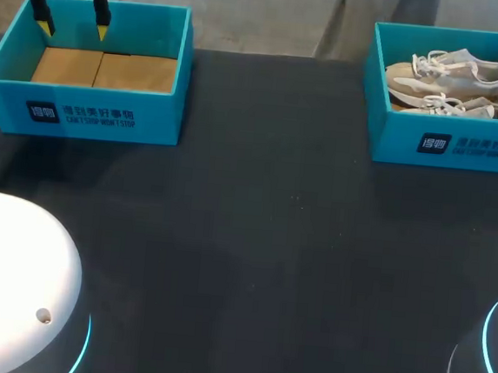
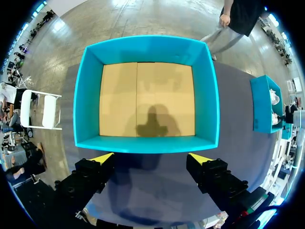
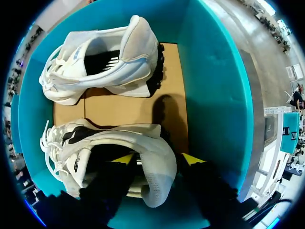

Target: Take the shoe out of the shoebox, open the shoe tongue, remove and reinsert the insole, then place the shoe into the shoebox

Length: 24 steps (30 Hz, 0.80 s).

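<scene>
While two white shoes lie in the turquoise shoebox [image 3: 209,71] at the upper right of the head view, the task seems to me at its very first step, the taking out. In the right wrist view the nearer shoe [image 3: 119,143] fills the lower part of the frame, apparently on its side, with its laces toward the lower left and its heel toward the middle. The second shoe [image 3: 95,57] lies beside it in the upper left, and brown cardboard shows between them. The right tool [image 3: 158,160] is down at the heel of the nearer shoe, probably because the stiff heel gives a firm place to lift from. Whether it is clamped on the heel or only around it, I cannot tell.

The left tool [image 2: 151,157] hangs wide apart and holds nothing, at the edge of a second shoebox [image 2: 86,95] at the upper left of the head view. That box shows only its cardboard floor. The dark tabletop [image 1: 262,240] lies between the two boxes, which stand well apart.
</scene>
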Each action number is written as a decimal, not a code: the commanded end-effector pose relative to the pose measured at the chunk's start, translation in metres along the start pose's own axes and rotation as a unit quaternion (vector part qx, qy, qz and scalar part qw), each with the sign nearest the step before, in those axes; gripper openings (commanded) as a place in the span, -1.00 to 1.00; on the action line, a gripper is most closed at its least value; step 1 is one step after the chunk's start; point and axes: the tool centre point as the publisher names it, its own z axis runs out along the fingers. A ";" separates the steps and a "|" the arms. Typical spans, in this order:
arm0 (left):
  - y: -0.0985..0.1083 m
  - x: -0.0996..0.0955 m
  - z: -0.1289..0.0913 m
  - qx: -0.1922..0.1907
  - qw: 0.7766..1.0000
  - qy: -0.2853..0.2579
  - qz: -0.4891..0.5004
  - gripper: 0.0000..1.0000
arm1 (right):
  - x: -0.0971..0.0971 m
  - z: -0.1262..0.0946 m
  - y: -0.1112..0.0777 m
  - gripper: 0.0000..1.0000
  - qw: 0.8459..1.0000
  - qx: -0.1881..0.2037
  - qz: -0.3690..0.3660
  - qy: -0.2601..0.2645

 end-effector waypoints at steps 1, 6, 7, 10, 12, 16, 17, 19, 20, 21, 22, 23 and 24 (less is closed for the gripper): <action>0.000 0.000 0.000 0.000 1.000 0.000 0.000 1.00 | 0.000 0.002 0.001 -0.20 1.000 0.004 0.002 -0.005; 0.000 0.000 0.000 0.000 1.000 0.000 0.000 1.00 | -0.002 0.007 0.001 -0.42 1.000 0.010 0.008 -0.013; 0.000 0.000 0.000 0.000 1.000 0.000 0.000 1.00 | -0.002 0.008 0.001 -0.69 1.000 0.012 0.011 -0.018; 0.000 0.000 0.000 0.000 1.000 0.000 0.000 1.00 | -0.002 0.007 0.000 -1.00 1.000 0.012 0.016 -0.022; 0.000 0.000 0.000 0.000 1.000 0.000 0.000 1.00 | -0.002 0.003 -0.002 -1.00 0.999 0.010 0.018 -0.026; 0.000 0.000 0.000 0.000 1.000 0.000 0.000 1.00 | -0.003 -0.011 -0.007 -1.00 1.000 0.012 0.017 -0.024; 0.000 0.000 0.000 0.000 1.000 0.000 0.000 1.00 | -0.004 -0.016 -0.008 -1.00 1.000 0.010 0.015 -0.022; 0.000 0.000 0.000 0.000 1.000 0.000 0.000 1.00 | -0.004 -0.026 -0.011 -1.00 1.000 0.006 0.009 -0.021; 0.000 0.000 0.000 0.000 1.000 0.000 0.000 1.00 | -0.004 -0.031 -0.012 -1.00 1.000 0.002 0.006 -0.021; 0.000 0.000 0.000 0.000 1.000 0.000 0.000 1.00 | -0.004 -0.035 -0.013 -1.00 1.000 -0.001 0.005 -0.025; 0.000 0.000 0.000 0.000 1.000 0.000 0.000 1.00 | -0.004 -0.042 -0.014 -1.00 1.000 -0.005 0.004 -0.027; 0.000 0.000 0.000 0.000 1.000 0.000 0.000 1.00 | -0.004 -0.048 -0.015 -1.00 1.000 -0.008 0.003 -0.025; 0.000 0.000 0.000 0.000 1.000 0.000 0.000 1.00 | -0.004 -0.053 -0.015 -1.00 1.000 -0.010 0.003 -0.026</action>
